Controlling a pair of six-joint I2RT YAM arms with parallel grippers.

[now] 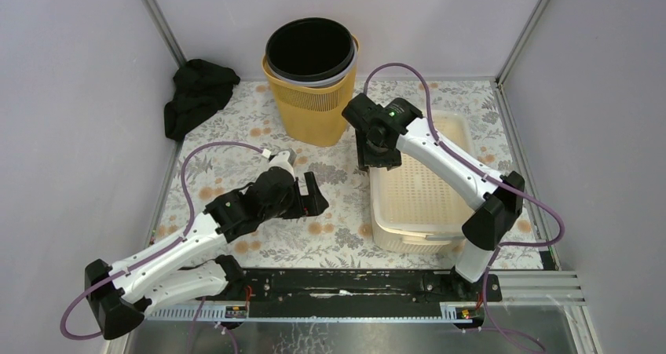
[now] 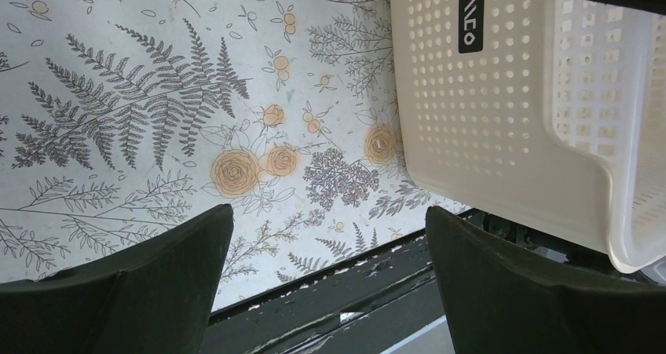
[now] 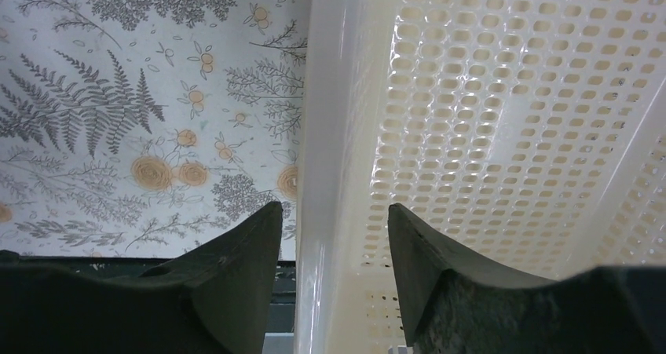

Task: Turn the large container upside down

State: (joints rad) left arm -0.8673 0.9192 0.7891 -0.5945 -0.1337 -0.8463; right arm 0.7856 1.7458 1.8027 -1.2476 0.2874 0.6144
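We see a white-shelled, black-jointed left arm (image 1: 177, 244) and a matching right arm (image 1: 448, 154), each trailing a thin purple cable (image 1: 220, 144). A small green light (image 1: 390, 112) glows on the right wrist. The left pincer (image 2: 330, 220) and right pincer (image 3: 335, 213) have matte black wedge-shaped fingers (image 2: 157, 283).

Yellow basket (image 1: 308, 111) stands near the container's (image 1: 420, 197) far-left corner.

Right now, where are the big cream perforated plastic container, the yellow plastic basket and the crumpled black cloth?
Big cream perforated plastic container (image 1: 420, 201): top view, its holed floor.
Yellow plastic basket (image 1: 308, 112): top view, front wall.
Crumpled black cloth (image 1: 196, 95): top view, heap's middle.
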